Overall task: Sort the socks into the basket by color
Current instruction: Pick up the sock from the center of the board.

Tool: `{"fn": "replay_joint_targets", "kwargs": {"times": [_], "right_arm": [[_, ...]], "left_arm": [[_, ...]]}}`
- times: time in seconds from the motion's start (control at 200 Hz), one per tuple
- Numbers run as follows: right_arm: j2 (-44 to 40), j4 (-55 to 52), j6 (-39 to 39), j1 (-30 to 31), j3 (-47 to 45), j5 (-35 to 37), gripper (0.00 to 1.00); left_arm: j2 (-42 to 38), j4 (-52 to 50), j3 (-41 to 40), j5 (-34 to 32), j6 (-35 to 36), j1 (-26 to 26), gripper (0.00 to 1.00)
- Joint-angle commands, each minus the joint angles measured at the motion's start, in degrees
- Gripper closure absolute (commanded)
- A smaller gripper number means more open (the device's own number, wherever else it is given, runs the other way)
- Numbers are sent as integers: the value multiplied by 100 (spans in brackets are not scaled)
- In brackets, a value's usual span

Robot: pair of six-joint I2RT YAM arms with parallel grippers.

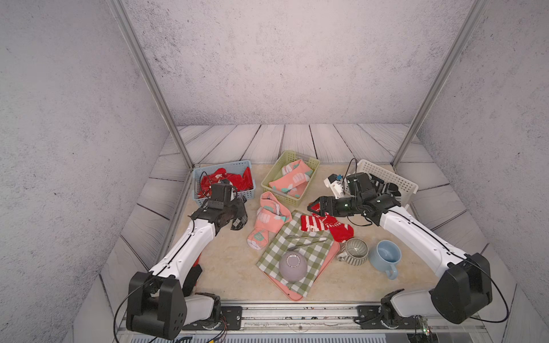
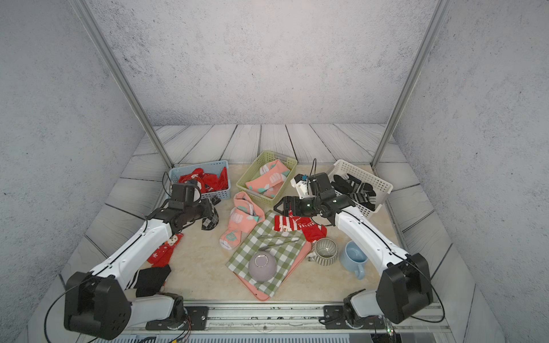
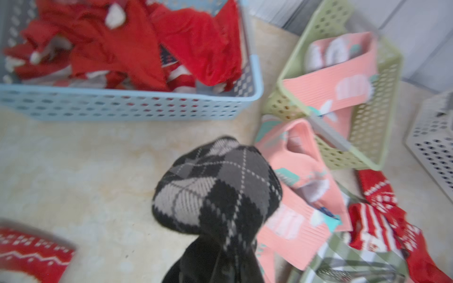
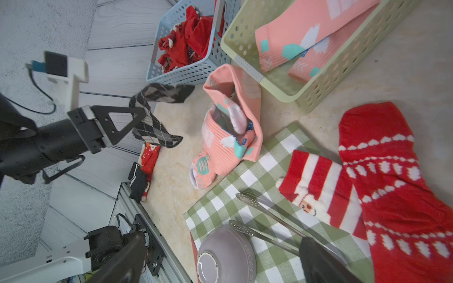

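A robot lab cell: aluminium posts (image 1: pixel 154 89), printed backdrop walls (image 1: pixel 282 59), mounting rail (image 1: pixel 297 314).

Left wrist view, blurred throughout: the argyle sock (image 3: pixel 218 186) hides the tips of the left gripper (image 4: pixel 139 118); a red sock (image 3: pixel 31 254) and the white basket (image 3: pixel 434 147) run off the frame edge. In a top view, the left arm (image 1: pixel 190 246) covers all but a sliver of the red sock. Right wrist view: the fingers (image 4: pixel 321 264) of the right gripper (image 1: pixel 315 209) are blurred and cut off at the frame edge.
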Motion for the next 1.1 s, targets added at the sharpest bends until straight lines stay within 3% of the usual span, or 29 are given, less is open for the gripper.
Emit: {"fn": "replay_joint_targets", "kwargs": {"times": [0.0, 0.23, 0.39, 0.485, 0.816, 1.091], "right_arm": [[161, 40, -90, 169, 377, -153, 1], [344, 485, 165, 423, 780, -653, 0], [336, 639, -65, 662, 758, -729, 7], [356, 773, -65, 711, 660, -708, 0], [419, 1544, 479, 707, 713, -1026, 0], [377, 1890, 808, 741, 604, -1326, 23]], "left_arm": [[-231, 45, 207, 736, 528, -426, 100], [-575, 599, 175, 1416, 936, -1086, 100], [-594, 1043, 247, 1944, 823, -1229, 100], [-549, 1153, 400, 2172, 779, -1336, 100], [-417, 1233, 546, 2484, 881, -1768, 100], [-276, 1425, 663, 2490, 921, -1979, 100]]}}
